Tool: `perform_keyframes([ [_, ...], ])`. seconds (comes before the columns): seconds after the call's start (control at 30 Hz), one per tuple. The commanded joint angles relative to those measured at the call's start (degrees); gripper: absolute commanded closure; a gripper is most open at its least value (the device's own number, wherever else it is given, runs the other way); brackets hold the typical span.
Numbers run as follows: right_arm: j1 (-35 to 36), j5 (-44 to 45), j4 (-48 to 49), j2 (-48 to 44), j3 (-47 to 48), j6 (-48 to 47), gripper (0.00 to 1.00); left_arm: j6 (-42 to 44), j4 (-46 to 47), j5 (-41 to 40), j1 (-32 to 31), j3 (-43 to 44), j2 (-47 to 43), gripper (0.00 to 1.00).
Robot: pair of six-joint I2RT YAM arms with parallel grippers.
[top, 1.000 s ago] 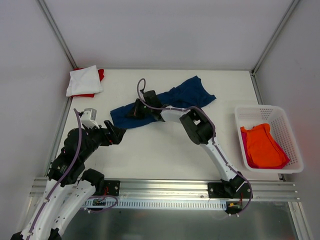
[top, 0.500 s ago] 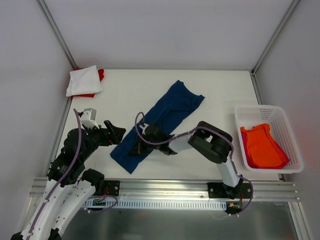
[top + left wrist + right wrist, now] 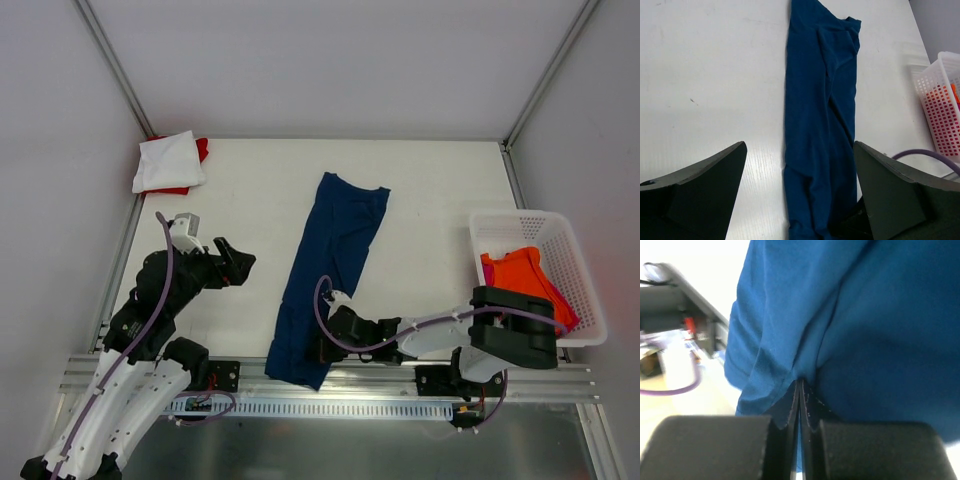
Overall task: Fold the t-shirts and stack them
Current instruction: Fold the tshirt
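Note:
The navy blue t-shirt point(image 3: 330, 260) lies stretched in a long narrow strip from near the far edge down to the near edge; its print is hidden. It also shows in the left wrist view point(image 3: 820, 125) and fills the right wrist view point(image 3: 865, 325). My right gripper point(image 3: 322, 345) is low at the near edge, shut on the shirt's near end point(image 3: 800, 382). My left gripper point(image 3: 235, 268) is open and empty, left of the shirt and above the table. A folded white t-shirt point(image 3: 167, 160) lies on a red one point(image 3: 200, 150) at the far left corner.
A white lattice basket point(image 3: 575, 250) at the right edge holds an orange t-shirt point(image 3: 525, 290) over a magenta one point(image 3: 492, 298); the basket also shows in the left wrist view point(image 3: 940, 100). The metal rail point(image 3: 330, 375) runs along the near edge.
My right gripper has pulled the navy shirt's end toward the near edge, dragging it from a crosswise lie into a long strip. The left gripper barely moved.

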Motion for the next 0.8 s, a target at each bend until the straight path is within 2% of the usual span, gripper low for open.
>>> perform_keyframes([
  [0.0,3.86,13.31,-30.32,-7.05,2.79,-3.09,1.0,-0.29,3.91,1.6,-0.61,-0.75,1.61,0.11],
  [0.07,6.15,18.74,-38.33,-12.57,7.61,-4.15,0.96,-0.2,4.78,2.13,-0.61,-1.02,2.57,0.11],
  [0.13,8.51,24.81,-48.61,-16.19,10.7,-4.42,0.81,-0.11,5.49,2.48,-0.61,-1.37,3.36,0.12],
  [0.17,9.23,26.67,-51.52,-17.86,13.68,-4.42,0.5,-0.11,5.67,2.65,-0.61,-1.46,3.54,0.12],
  [0.2,10.89,28.43,-57.11,-21.1,15.1,-4.24,0.37,-0.11,6.28,2.74,-0.61,-1.72,3.72,0.11],
  [0.27,12.65,33.7,-64.33,-23.93,19.48,-3.81,0.15,-0.11,7.07,3.18,-0.61,-2.07,4.24,0.11],
  [0.33,14.94,37.83,-67.87,-27.28,22.13,-3.8,0.09,-0.2,8.56,3.44,-0.61,-2.68,5.12,0.11],
  [0.47,18.02,42.77,-75.43,-29.74,26.71,-3.19,0.07,-0.55,14.7,4.49,-0.61,-3.65,9.42,0.11],
  [0.53,18.9,44.26,-76.76,-30.09,26.72,-1.08,0.07,0.32,19.61,6.16,-0.53,-2.78,16.15,0.13],
  [0.57,19.16,44.44,-77.2,-30.27,26.28,-0.55,0.07,0.94,21.21,9.39,-0.61,-1.82,19.51,0.18],
  [0.6,19.43,44.44,-77.3,-30.53,25.67,1.02,0.07,1.64,22.88,11.6,-0.61,0.72,22.76,0.28],
  [0.63,19.51,44.44,-77.3,-30.8,24.18,2.08,0.07,2.78,25.77,13.79,-0.61,2.39,30.1,0.43],
  [0.67,19.78,44.27,-77.38,-30.89,23.38,2.87,0.07,3.14,26.67,15.99,-0.7,4.59,34.18,0.47],
  [0.7,20.3,44.27,-77.47,-31.15,22.68,3.84,0.07,3.4,26.85,19.67,-0.88,9.65,42.22,0.57],
  [0.73,20.57,44.44,-77.82,-31.33,21.28,6.11,0.07,3.84,27.89,21.36,-1.05,12.4,46.3,0.74],
  [0.77,21.53,44.53,-78.43,-31.76,20.66,7.26,0.08,4.28,29.21,23.46,-1.31,18.7,50.35,0.79],
])
